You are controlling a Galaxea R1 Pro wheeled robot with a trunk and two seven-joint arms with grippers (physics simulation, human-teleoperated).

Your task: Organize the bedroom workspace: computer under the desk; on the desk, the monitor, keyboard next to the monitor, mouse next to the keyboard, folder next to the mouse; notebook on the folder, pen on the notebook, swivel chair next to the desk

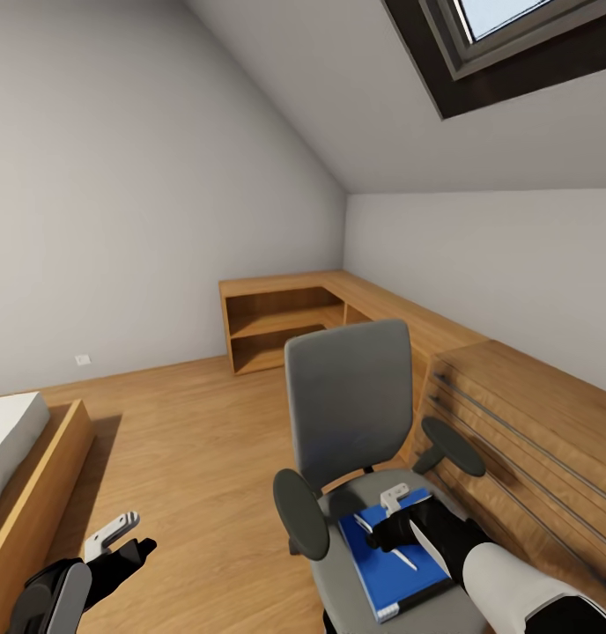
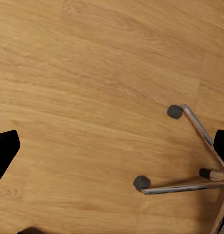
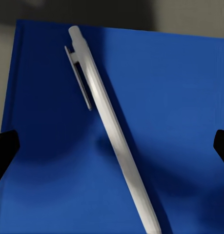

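Right gripper [image 1: 393, 519], fingers spread wide, hangs directly over the swivel chair [image 1: 351, 414] seat. Bright-blue folder [image 3: 165, 107] lies flat on that seat beneath it; the slim white pen [image 3: 112, 141] rests diagonally on the folder, between the fingers. Left gripper [image 1: 118, 533] hangs open over wood floor [image 2: 92, 73]

1. Head cam looks forward and down from high up over the swivel chair [image 1: 356, 440], toward the room's far corner.
2. Left wrist cam points straight down at the wood floor [image 2: 82, 87], pretty far off; shares the chair's chrome base with the head view, sorta.
3. Right wrist cam sits really close over the folder [image 3: 180, 107] and pen [image 3: 114, 141]; head cam sees both on the seat too.
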